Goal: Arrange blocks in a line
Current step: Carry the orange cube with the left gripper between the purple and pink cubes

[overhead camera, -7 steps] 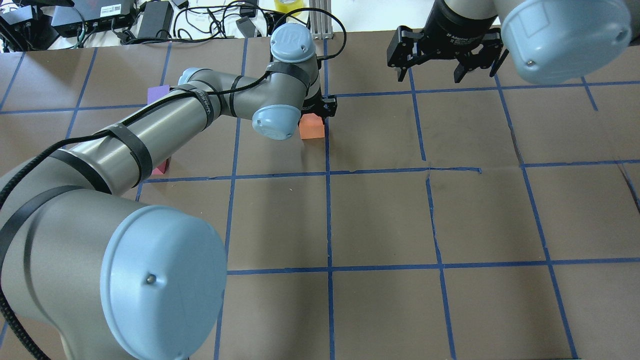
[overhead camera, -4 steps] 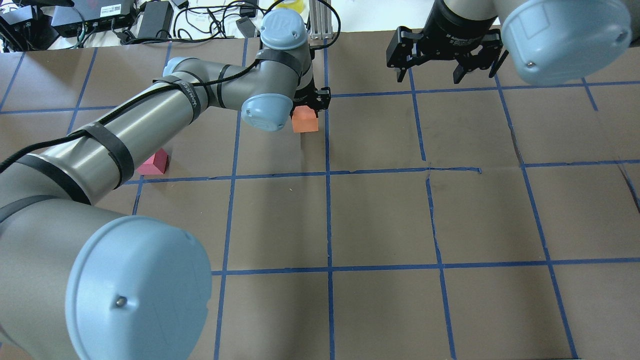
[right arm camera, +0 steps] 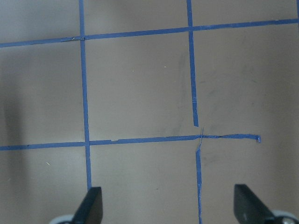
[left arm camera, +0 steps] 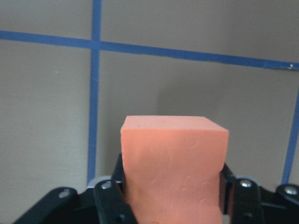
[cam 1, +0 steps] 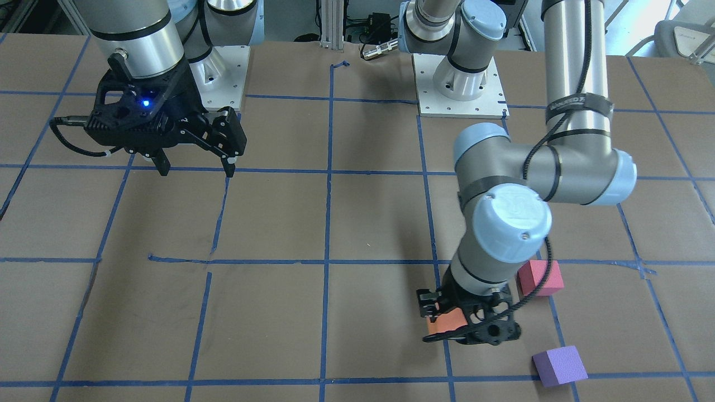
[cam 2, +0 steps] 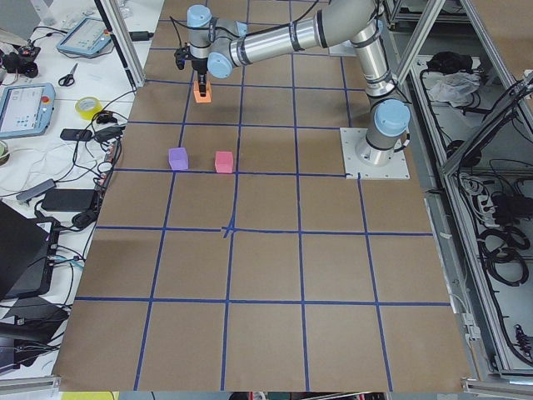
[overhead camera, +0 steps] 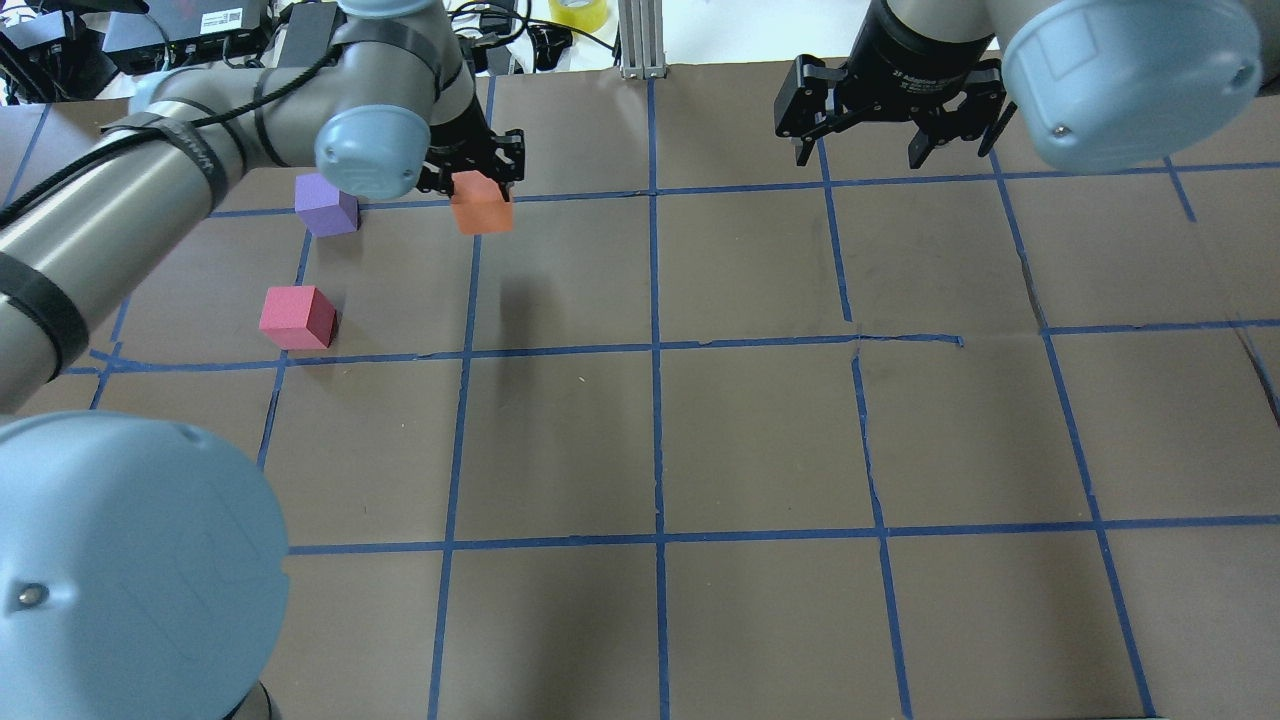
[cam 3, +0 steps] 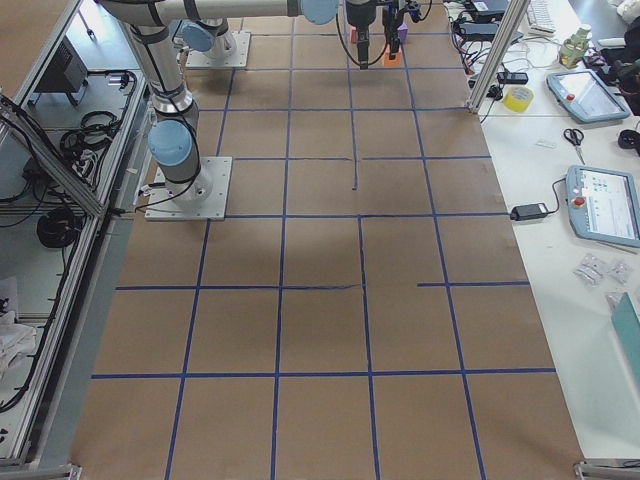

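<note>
My left gripper [overhead camera: 480,190] is shut on the orange block [overhead camera: 481,203] and holds it above the table at the far left; the block fills the left wrist view [left arm camera: 174,163] between the jaws. In the front view the gripper [cam 1: 455,321] holds the orange block [cam 1: 447,321]. The purple block [overhead camera: 326,204] sits on the table right of it in the front view [cam 1: 559,365]. The pinkish-red block [overhead camera: 297,317] sits farther off in the front view [cam 1: 539,277]. My right gripper [overhead camera: 890,125] is open and empty, high at the far right [cam 1: 192,162].
Brown paper with blue tape grid lines [overhead camera: 657,345] covers the table. Cables and electronics [overhead camera: 300,35] lie beyond the far edge, with a yellow tape roll [overhead camera: 572,12]. A metal post [overhead camera: 640,40] stands at the far middle.
My left gripper has lifted the orange block and carried it left, toward the purple block. The arm swung away, uncovering the purple and pinkish-red blocks. The right arm has not moved.
</note>
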Motion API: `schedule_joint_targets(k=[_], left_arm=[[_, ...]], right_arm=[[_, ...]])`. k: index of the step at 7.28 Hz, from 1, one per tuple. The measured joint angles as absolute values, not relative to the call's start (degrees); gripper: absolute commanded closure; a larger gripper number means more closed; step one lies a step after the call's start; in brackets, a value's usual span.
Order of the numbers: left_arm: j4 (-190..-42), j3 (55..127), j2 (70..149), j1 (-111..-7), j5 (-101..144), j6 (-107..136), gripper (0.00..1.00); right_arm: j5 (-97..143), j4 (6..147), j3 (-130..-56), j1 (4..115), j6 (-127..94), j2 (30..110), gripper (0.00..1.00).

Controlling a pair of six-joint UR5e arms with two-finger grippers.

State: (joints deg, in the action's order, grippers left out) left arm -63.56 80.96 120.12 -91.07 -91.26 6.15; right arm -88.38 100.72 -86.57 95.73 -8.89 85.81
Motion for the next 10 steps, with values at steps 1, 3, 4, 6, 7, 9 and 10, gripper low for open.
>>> schedule_joint_targets(k=[1,3,4,6,7,9,10], left_arm=[[-64.39,81.27,119.1,-87.2,-91.28,1.53,0.86],[-64.53,81.84,118.47,-79.95,-90.93,-8.76,0.9],[-63.97,82.2,118.73,-77.27,-90.93,-13.7,0.91],[-62.74,82.95,119.88,-74.11,-90.84,-18.87,0.91],[-61.28,83.81,120.24,-73.54,-90.71,-19.52,0.91],[-57.86,86.31,120.71,-73.13,-90.48,-19.86,0.91],[-57.1,86.92,121.14,-73.05,-90.38,-19.89,0.91]], right_arm=[[-88.53,100.74,-86.59,95.77,-8.81,85.82,0.0],[-88.66,100.88,-86.63,95.79,-8.75,85.79,0.0],[-88.67,100.94,-86.65,95.8,-8.74,85.79,0.0],[-88.68,100.98,-86.72,95.79,-8.78,85.78,0.0],[-88.66,101.09,-86.73,95.78,-8.79,85.8,0.0],[-88.66,101.37,-86.8,95.74,-8.79,85.8,0.0],[-88.65,101.4,-86.82,95.72,-8.79,85.8,0.0]])
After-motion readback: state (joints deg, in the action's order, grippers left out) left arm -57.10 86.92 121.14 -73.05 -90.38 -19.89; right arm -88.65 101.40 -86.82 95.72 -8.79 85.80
